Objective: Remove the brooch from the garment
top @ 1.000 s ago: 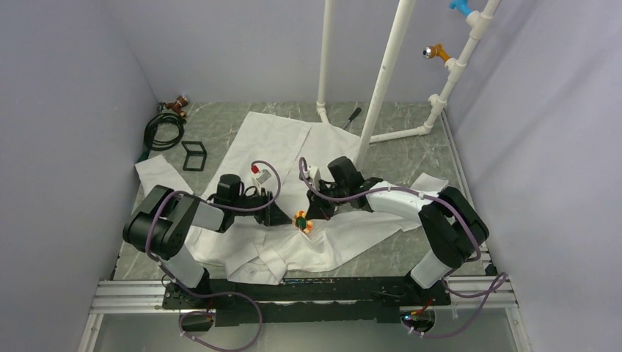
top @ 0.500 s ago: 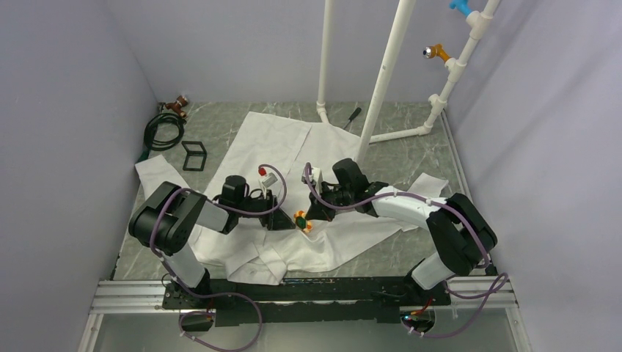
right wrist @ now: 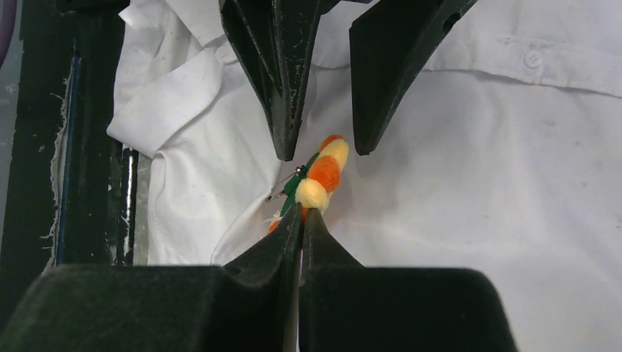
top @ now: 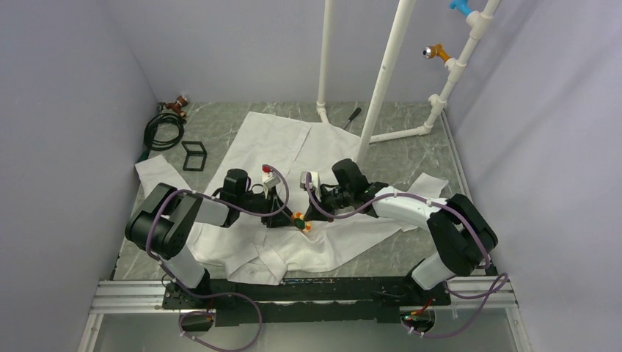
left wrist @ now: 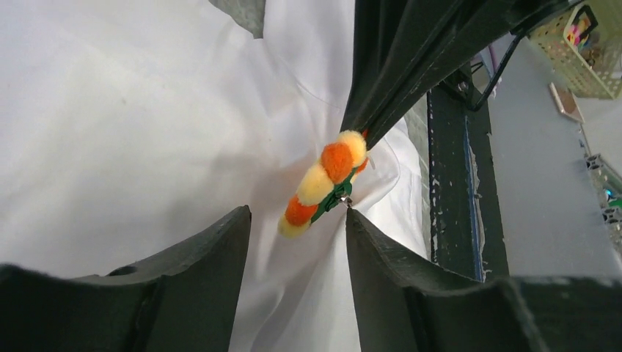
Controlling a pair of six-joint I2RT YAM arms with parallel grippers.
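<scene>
Clamping the brooch (right wrist: 320, 176) at its rim with the right gripper (right wrist: 301, 214), both fingers pressed tight together and no gap showing between them. Presenting the brooch edge-on there: round orange and pale yellow petals on one face, green backing on the other. Flanking the brooch with the left gripper (left wrist: 297, 211), its fingers standing well apart, one to each side; one fingertip (left wrist: 352, 221) sitting just beside the green backing, contact impossible to tell. Pointing the two grippers tip to tip, left arm (top: 209, 213) reaching in from the left edge's side of the counter (top: 411, 150), right arm (top: 400, 205) from the right edge's side. Working low over the garment (top: 271, 139), with the brooch sitting against the white fabric and the cloth puckering into folds around it. Placing the brooch nearer the near edge of the counter than the far edge, roughly midway between the left and right edges, on the near half of the garment. Spreading the garment wrinkled across the middle of the counter, one part reaching toward the left edge and another toward the right edge, a button (right wrist: 533, 59) showing on a stitched strip. Sharing the counter with a white pipe frame (top: 386, 66) rising at the far edge and a coiled black cable (top: 165, 132) in the far left corner.
</scene>
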